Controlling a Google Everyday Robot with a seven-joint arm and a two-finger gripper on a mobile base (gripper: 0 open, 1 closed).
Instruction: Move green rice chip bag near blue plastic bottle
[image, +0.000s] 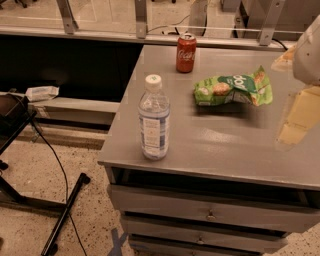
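Grey, smooth metal makes up the bench (215, 142). On it, a crinkly green bag (233, 89) lies flat toward the far right, a tall clear bottle (154, 120) with a white cap stands at the near left, and a cylindrical red can (186, 53) stands far back. The pale, blurred hand (309, 52) shows at the right edge, just right of the bag and apart from it; it is open.
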